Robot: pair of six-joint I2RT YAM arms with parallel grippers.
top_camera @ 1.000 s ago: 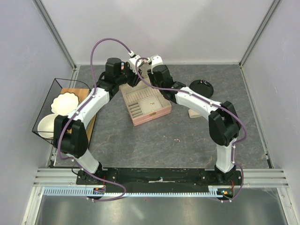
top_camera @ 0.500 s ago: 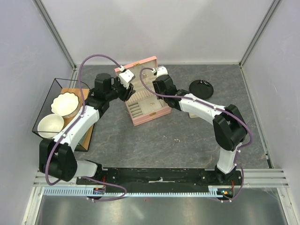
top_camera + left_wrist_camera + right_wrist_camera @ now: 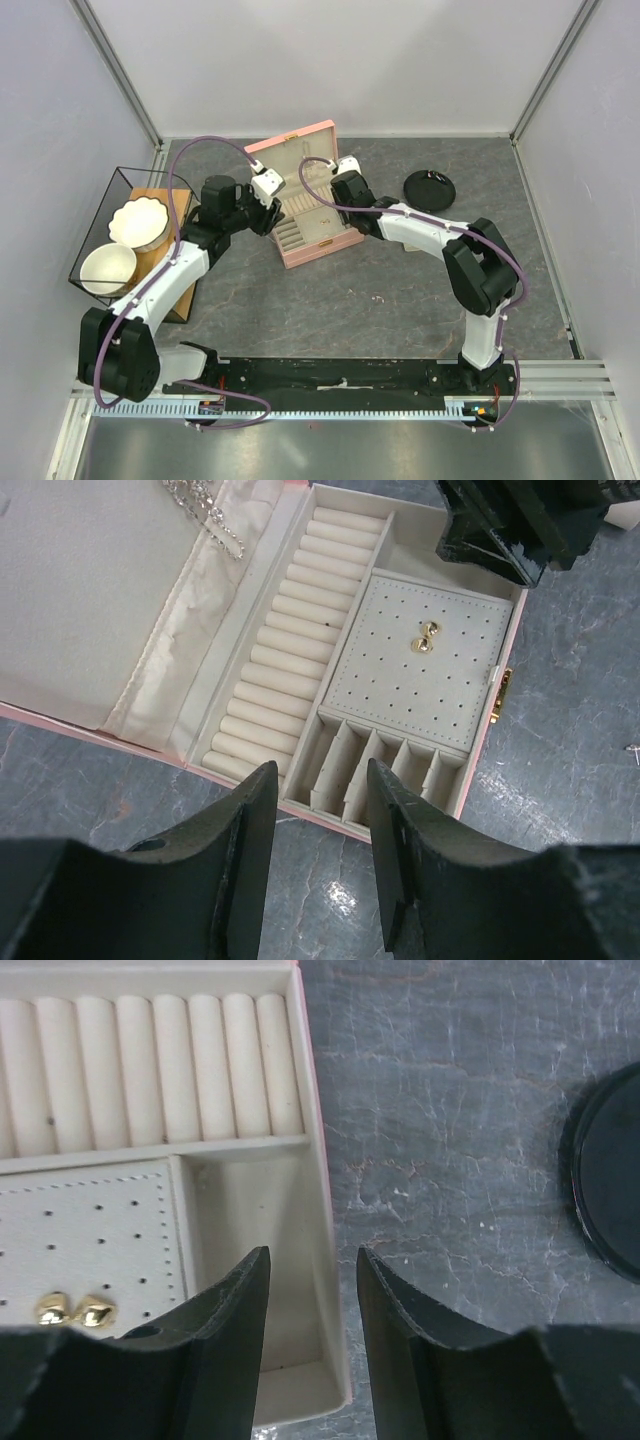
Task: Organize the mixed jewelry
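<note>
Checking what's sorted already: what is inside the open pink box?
A gold earring pair sits on the perforated pad; a sparkly chain lies at the lid pocket. The right gripper partly hides the far corner compartment.

The open jewelry box sits at the middle of the table, lid raised at its 12 o'clock side, a chain on the lid. Inside, a pair of earrings lies on the perforated pad. From the box, a wire basket holding two bowls stands at 9 o'clock, a round disc at 3 o'clock, a loose piece at 5 o'clock.
</note>
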